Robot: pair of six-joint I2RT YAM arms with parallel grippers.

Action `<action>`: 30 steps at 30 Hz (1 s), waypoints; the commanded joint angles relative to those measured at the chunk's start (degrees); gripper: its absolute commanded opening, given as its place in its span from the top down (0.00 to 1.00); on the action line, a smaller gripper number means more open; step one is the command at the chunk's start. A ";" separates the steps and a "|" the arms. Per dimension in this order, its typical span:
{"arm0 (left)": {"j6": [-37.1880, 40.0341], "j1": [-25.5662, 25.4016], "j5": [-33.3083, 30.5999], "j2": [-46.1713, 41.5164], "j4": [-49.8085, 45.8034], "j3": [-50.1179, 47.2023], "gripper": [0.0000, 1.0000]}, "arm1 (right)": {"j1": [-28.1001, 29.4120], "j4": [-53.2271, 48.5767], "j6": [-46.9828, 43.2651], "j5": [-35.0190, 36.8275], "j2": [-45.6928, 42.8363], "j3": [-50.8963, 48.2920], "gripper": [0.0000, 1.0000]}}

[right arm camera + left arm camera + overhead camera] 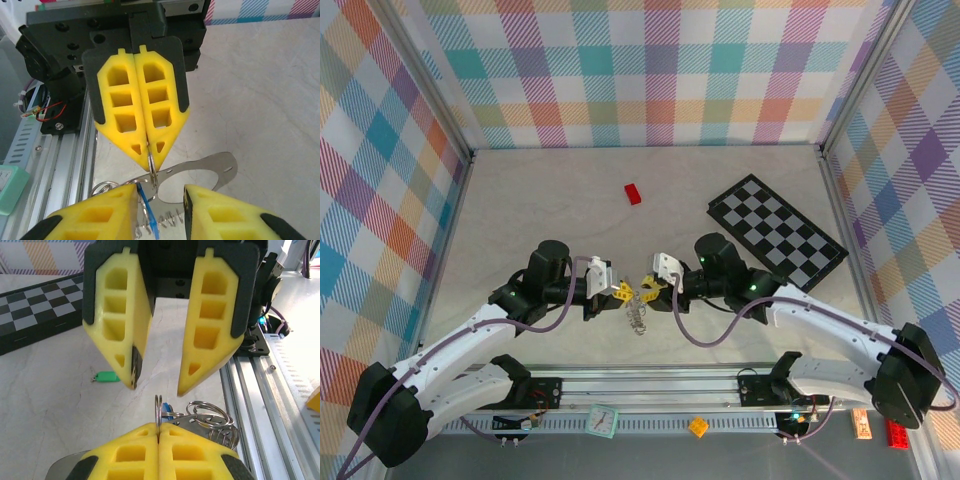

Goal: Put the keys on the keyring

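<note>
Pinching the keyring [152,172] edge-on between its tightly closed yellow fingertips, the left claw [149,150] holds the thin loop well above the bench [550,200], close to the front rail. The right claw [160,192] faces it tip to tip, its jaws parted partway and gripping nothing. The blue key [148,212] hangs just beside the ring, in the gap between the right claw's fingers; whether it is threaded on cannot be told. The green key [106,376] lies flat on the bench, apart from both claws, with the chequered board [30,310] beyond it.
</note>
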 commanded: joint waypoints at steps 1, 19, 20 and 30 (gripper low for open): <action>0.45 -0.42 2.71 -1.06 3.24 0.10 1.00 | -0.39 3.13 1.51 -3.32 1.70 0.64 0.72; 3.08 -0.42 -3.40 -0.85 -2.18 2.53 0.77 | -0.30 -8.80 -5.22 -1.33 4.18 6.71 1.00; 3.21 -0.42 -4.05 -0.71 -2.73 2.84 0.77 | -0.22 -11.08 -6.13 -0.92 4.53 7.83 1.00; 4.23 -0.37 -3.88 0.41 -4.42 4.05 0.82 | 3.06 -23.14 -10.84 2.90 8.98 16.57 1.00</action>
